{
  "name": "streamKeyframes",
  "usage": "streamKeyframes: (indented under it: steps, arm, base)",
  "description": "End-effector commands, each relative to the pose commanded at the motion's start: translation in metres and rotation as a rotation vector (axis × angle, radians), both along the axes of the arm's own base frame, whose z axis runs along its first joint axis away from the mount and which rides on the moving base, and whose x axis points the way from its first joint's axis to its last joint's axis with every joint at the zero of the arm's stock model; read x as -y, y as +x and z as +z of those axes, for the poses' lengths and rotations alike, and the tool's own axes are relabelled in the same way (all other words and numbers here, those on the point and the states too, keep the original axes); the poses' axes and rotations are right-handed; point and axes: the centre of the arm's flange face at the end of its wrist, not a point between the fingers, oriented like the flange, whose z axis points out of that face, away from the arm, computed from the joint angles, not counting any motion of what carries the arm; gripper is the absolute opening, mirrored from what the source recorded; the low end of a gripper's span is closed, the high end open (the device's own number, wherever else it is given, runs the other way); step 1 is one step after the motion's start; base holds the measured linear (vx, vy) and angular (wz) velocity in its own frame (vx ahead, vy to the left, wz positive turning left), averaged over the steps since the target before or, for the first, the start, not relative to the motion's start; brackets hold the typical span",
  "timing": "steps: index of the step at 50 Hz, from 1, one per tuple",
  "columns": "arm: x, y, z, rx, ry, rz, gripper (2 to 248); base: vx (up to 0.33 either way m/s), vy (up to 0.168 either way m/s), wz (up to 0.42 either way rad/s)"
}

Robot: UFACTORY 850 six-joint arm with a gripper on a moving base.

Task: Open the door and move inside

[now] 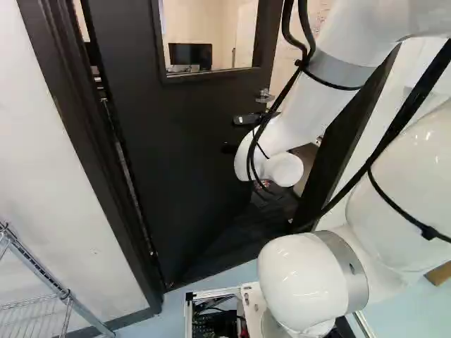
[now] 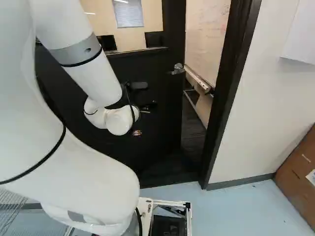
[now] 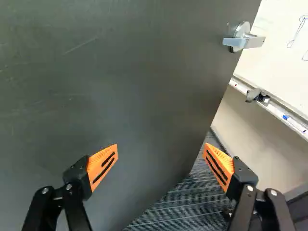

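The black door (image 1: 190, 141) stands partly open, its metal handle (image 2: 178, 69) near the free edge and a gap between that edge and the dark frame (image 2: 229, 88). The tool (image 2: 142, 119) has its two fingers spread wide (orange pads (image 3: 103, 166) and all), with the door ahead of them. Through the gap show a whiteboard (image 2: 206, 37) and dark striped flooring (image 3: 185, 204).

Pale blue floor (image 2: 236, 209) meets dark striped carpet (image 3: 178, 207) at the door frame (image 2: 227, 93); a brown box (image 2: 298, 174) stands on the blue floor.
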Motion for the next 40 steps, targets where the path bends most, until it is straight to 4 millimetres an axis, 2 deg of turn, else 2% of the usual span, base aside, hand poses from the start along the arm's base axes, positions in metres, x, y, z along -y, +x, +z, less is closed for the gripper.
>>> streamKeyframes:
  steps: [24, 40]
  arm:
    - [0.0, 0.001, 0.0, 0.0, 0.001, -0.001, 247]
    - [-0.001, 0.014, 0.001, -0.003, 0.022, -0.041, 247]
  base:
    - [0.0, 0.0, 0.0]
    - [0.0, 0.0, 0.0]
